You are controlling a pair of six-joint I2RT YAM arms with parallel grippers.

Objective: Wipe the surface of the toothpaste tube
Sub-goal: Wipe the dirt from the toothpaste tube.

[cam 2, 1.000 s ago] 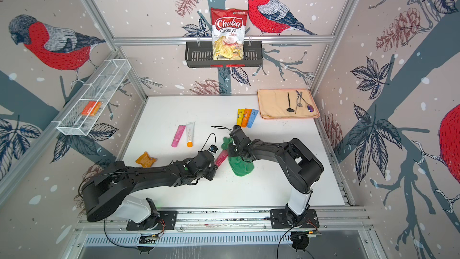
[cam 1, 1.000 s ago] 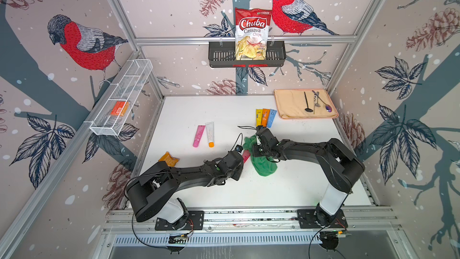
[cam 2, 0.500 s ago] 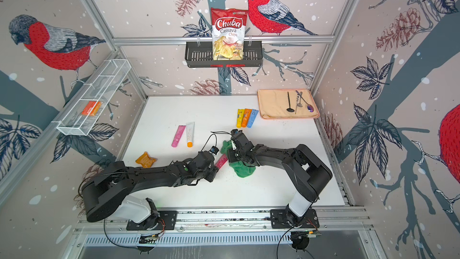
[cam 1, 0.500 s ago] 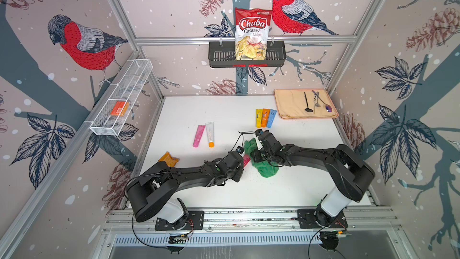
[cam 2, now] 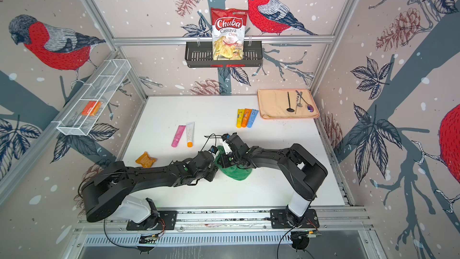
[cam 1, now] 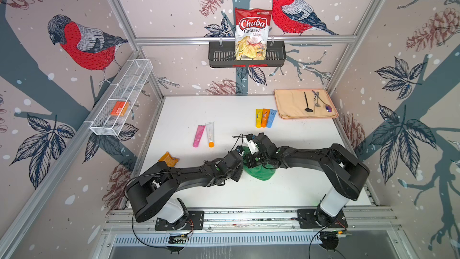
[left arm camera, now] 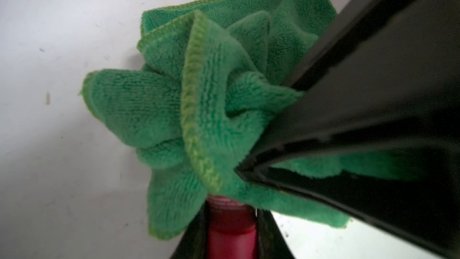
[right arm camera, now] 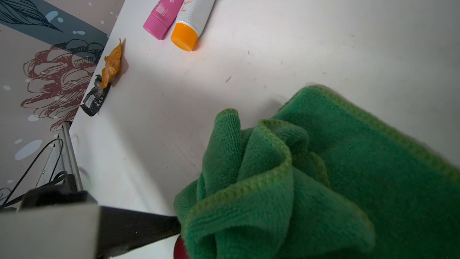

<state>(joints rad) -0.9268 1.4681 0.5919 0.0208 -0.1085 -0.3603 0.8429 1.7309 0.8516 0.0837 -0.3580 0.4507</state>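
The toothpaste tube (left arm camera: 231, 232) is red, and its ribbed cap end pokes out between my left gripper's (left arm camera: 231, 220) two dark fingers, which are shut on it low over the table. A green microfibre cloth (left arm camera: 199, 110) is bunched over the tube's tip and pressed against it. My right gripper (cam 1: 254, 158) is shut on that cloth (right arm camera: 298, 183), and its fingertips are buried in the folds. In the right wrist view only a sliver of the red tube (right arm camera: 179, 247) shows under the cloth. In both top views the arms and the cloth (cam 2: 236, 171) hide the tube.
A pink tube (cam 1: 198, 136) and a white tube with an orange cap (cam 1: 210, 134) lie to the left. Three small tubes (cam 1: 265, 118) lie further back. An orange packet (cam 1: 169, 159) lies near the left edge, and a beige mat with utensils (cam 1: 288, 103) is at the back right.
My right gripper has dragged the cloth nearer the front, along the tube toward the left gripper. The left arm has held still.
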